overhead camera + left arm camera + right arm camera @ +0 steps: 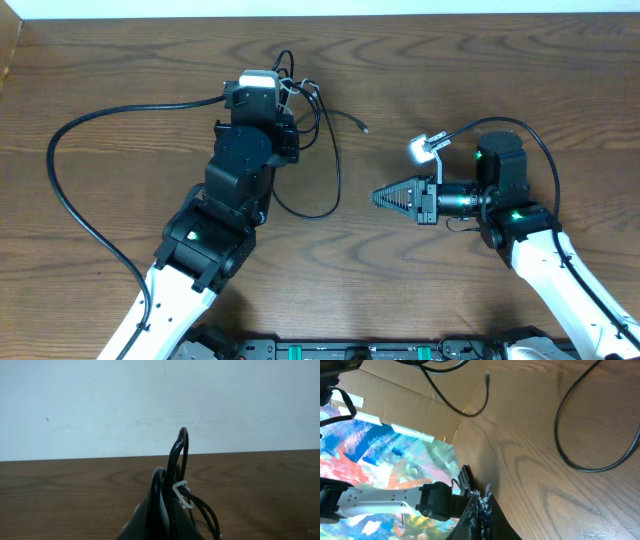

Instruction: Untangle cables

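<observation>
The cables (318,150) are thin black cords with one white cord, bunched at the back centre of the table. A long black loop (312,212) trails toward the front, and a free plug end (364,128) lies to the right. My left gripper (288,95) is shut on the bunch. In the left wrist view its jaws (167,520) pinch black cords and a white cord (181,494), with a black loop (182,445) standing above them. My right gripper (380,197) is shut and holds nothing, lying sideways right of the loop. The right wrist view shows its fingertips (482,502) pressed together, the loop (580,466) beyond them.
A thick black arm cable (55,170) sweeps in a wide arc over the table's left side. Another arm cable (545,150) curves over the right arm. The table's back edge (400,14) meets a white wall.
</observation>
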Motion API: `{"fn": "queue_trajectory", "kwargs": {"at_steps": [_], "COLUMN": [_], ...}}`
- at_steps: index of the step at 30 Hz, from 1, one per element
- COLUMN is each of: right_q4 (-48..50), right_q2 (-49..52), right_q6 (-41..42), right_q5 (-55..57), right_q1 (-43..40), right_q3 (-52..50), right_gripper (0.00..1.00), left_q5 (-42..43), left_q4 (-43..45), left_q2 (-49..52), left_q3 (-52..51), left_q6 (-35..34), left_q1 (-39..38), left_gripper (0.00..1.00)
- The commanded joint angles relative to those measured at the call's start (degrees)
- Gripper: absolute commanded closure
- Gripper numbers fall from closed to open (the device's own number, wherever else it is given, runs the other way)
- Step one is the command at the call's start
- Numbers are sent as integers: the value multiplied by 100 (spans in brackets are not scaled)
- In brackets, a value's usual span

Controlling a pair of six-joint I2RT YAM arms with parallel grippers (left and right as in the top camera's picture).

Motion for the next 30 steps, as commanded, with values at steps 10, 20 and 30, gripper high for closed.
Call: {"fn": "queue_trajectory", "kwargs": {"at_steps": [10,20,30], "right_q4": [503,909,1115], "right_q2": [17,17,17], "right_q6": [114,483,804], "right_q5": [175,431,433], "right_q1": [-13,-11,-4], "right_q3": [-33,-33,-33], "right_gripper": [18,11,18], "left_q5": [2076,4570,4968], "left_q4": [37,107,339], "left_q2": [-109,-103,-72], "left_q3": [168,168,168], "left_q6": [-37,-35,-37], "left_q1": [2,2,-13], "left_gripper": [93,92,92]}}
